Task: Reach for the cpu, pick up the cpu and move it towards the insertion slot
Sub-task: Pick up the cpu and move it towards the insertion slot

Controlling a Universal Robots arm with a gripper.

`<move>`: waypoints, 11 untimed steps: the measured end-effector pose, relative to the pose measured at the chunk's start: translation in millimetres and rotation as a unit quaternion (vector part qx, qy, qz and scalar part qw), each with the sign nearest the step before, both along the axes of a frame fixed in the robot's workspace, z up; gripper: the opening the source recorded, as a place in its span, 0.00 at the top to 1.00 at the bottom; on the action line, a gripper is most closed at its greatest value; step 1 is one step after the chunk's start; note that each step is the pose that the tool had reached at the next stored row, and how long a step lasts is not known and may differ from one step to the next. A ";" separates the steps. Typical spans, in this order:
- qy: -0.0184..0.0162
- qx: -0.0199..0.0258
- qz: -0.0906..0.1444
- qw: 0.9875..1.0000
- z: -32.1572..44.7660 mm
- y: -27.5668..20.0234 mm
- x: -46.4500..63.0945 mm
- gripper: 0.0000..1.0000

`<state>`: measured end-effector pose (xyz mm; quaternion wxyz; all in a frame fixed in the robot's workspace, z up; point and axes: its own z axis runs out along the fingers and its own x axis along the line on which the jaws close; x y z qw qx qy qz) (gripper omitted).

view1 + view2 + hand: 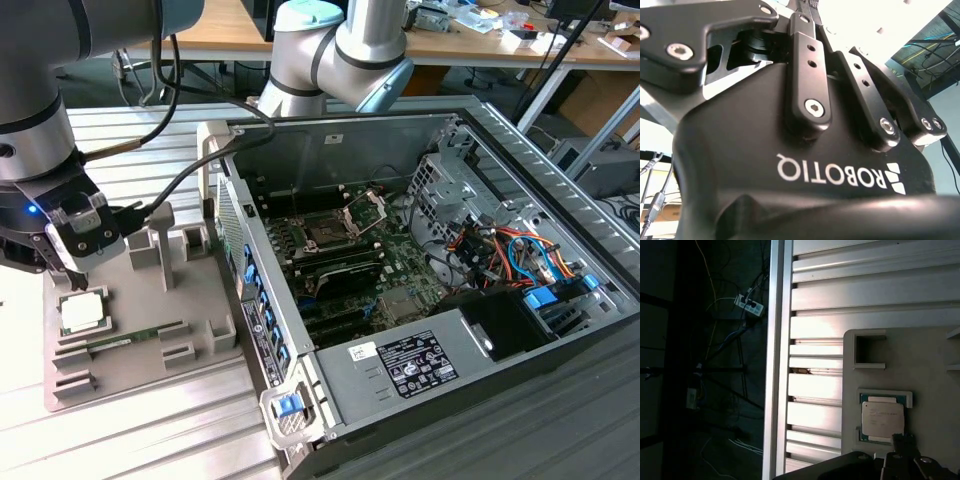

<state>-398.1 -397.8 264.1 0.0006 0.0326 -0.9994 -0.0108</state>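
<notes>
- While my gripper point(66, 270) hangs just above the cpu point(82, 312) in its grey holder point(150, 365), I can't tell how wide my grip is.
- What could go wrong?
- Crooked, I'd nip one edge and tip it. The insertion slot point(325, 232) sits well apart.

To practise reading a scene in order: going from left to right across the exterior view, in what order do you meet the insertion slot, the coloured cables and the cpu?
cpu → insertion slot → coloured cables
</notes>
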 end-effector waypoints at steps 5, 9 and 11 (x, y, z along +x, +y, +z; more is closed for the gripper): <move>0.000 0.000 0.000 1.000 -1.1 0.0 0.0 0.90; 0.000 0.000 0.000 1.000 -1.8 0.0 0.0 0.90; 0.000 0.000 0.000 1.000 -2.5 0.0 0.0 0.90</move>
